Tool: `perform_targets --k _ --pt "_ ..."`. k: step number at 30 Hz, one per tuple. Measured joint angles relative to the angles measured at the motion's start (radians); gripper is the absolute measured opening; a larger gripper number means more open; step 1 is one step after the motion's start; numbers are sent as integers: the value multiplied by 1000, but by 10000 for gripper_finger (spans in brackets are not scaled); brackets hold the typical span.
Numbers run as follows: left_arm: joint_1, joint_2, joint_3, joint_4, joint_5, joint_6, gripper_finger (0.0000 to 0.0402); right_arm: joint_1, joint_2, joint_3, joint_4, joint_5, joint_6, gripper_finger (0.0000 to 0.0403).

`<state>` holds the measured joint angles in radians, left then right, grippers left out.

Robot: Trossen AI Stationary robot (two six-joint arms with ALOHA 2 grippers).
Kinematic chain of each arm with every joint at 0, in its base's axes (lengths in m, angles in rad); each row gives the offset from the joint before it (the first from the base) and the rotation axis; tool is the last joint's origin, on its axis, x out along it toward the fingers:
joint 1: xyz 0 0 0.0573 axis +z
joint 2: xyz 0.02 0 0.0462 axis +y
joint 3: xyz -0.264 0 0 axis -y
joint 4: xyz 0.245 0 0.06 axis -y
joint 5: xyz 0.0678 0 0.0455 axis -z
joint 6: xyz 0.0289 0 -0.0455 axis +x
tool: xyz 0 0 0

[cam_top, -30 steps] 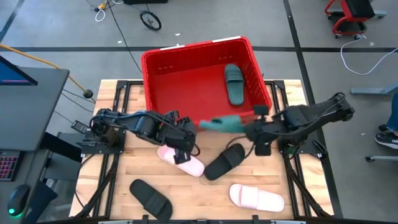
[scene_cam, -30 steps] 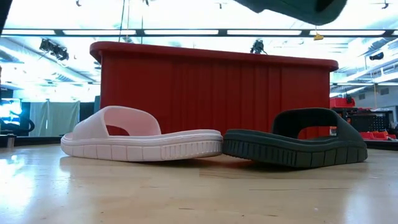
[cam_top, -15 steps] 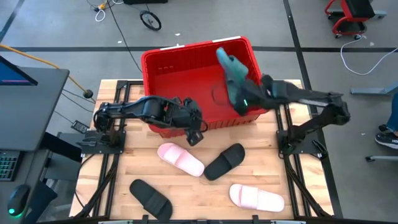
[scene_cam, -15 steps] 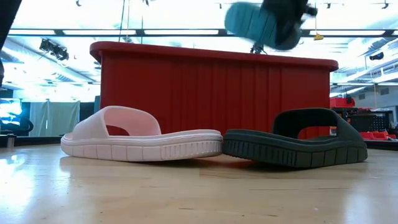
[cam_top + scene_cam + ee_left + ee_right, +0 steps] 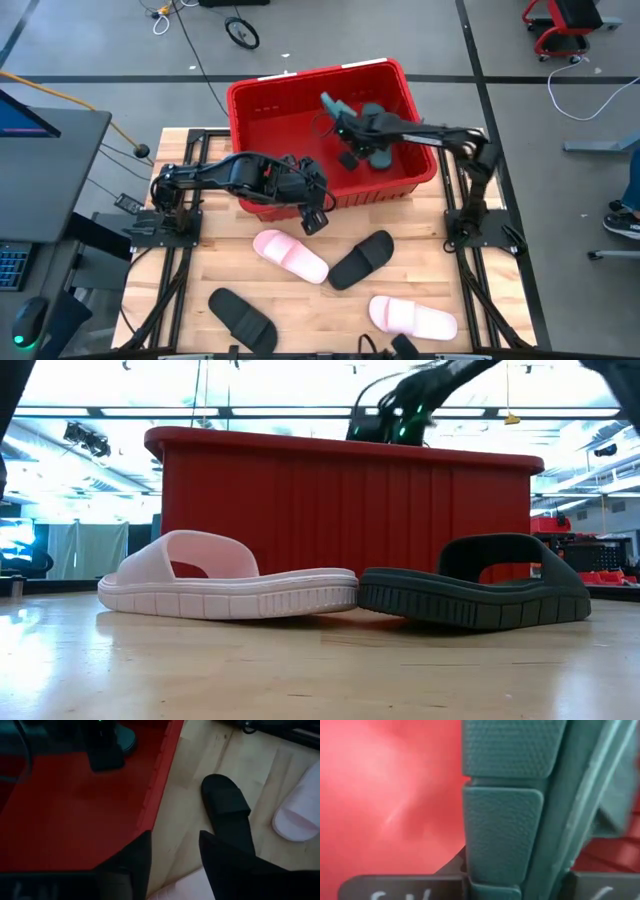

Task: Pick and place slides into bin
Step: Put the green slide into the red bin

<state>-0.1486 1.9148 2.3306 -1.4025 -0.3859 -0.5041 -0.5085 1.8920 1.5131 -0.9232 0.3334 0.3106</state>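
The red bin (image 5: 262,110) stands at the table's far middle, and one dark green slide (image 5: 381,158) lies on its floor at the right. My right gripper (image 5: 345,128) reaches over the bin from the right, shut on the second dark green slide (image 5: 329,101). My left gripper (image 5: 316,208) hangs open and empty just in front of the bin's near wall. On the table lie two pale pink slides (image 5: 290,255) (image 5: 412,317) and two black slides (image 5: 362,258) (image 5: 242,318), soles down. My right gripper pinches the dark green slide between its two fingers (image 5: 395,887), on a textured part (image 5: 502,845) that fills the right wrist view; which part it is I cannot tell. The fingers come from the table's right, slanting down. The slide's free end (image 5: 329,101) points toward the bin's far left.
The bin's thick rim (image 5: 340,448) stands well above the table slides in the low view. The nearer pink slide (image 5: 228,580) and a black one (image 5: 475,585) lie heel to heel close before the bin. The left wrist view shows the bin's near wall (image 5: 157,785) beside my fingers.
My right gripper has carried the green slide from in front of the bin's near right wall, up over the rim and down into the bin toward its far left. My left gripper has moved from above the pink slide toward the bin's near wall, then stayed.
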Motion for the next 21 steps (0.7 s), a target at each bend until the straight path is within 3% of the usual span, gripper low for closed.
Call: perform_targets --k 11,14,21 --pt "-1 0 0 -4 0 0 147 -21 144 0 49 13 128 157" --pt "-1 0 0 -11 0 0 141 -27 122 0 50 1 192 177" --pt "-1 0 0 -11 0 0 130 -16 -36 0 71 -30 176 198"
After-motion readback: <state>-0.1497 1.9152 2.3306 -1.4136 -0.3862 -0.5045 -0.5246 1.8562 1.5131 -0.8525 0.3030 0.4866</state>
